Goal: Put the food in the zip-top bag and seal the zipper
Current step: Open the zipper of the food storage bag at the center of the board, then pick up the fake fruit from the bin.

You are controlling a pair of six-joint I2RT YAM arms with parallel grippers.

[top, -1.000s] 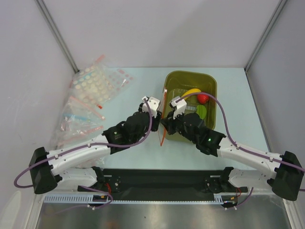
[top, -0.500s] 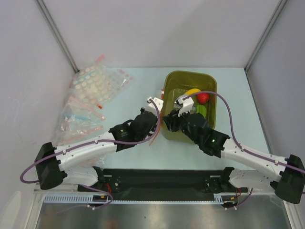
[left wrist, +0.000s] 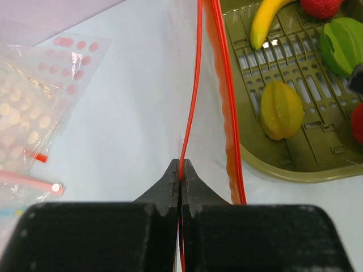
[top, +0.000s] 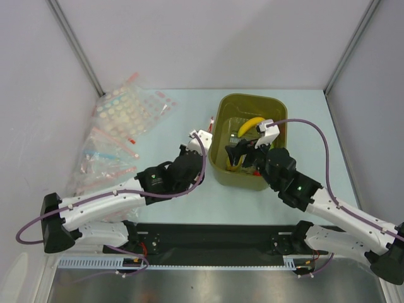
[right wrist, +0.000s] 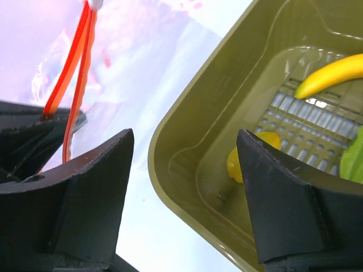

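Note:
My left gripper (left wrist: 181,170) is shut on one edge of the orange-red zipper (left wrist: 197,85) of the clear zip-top bag (left wrist: 212,130). The bag hangs just left of the olive basket (left wrist: 283,170), its other zip edge (left wrist: 229,124) standing apart. The food lies in the basket: a yellow banana (left wrist: 269,20), a red fruit (left wrist: 320,7), a green piece (left wrist: 343,45), a yellow ribbed fruit (left wrist: 282,109), and another red fruit (left wrist: 357,122) at the frame's edge. My right gripper (right wrist: 184,150) is open and holds nothing, over the basket's near-left corner (top: 227,170).
A heap of other clear bags (top: 120,132) with pale dots and pink or blue strips lies at the table's left. Grey walls enclose the table on three sides. The basket's rim (right wrist: 170,170) sits directly under the right jaws.
The left gripper closed on the zipper edge. The right gripper let go of the bag's mouth, opened wide and swung right over the basket.

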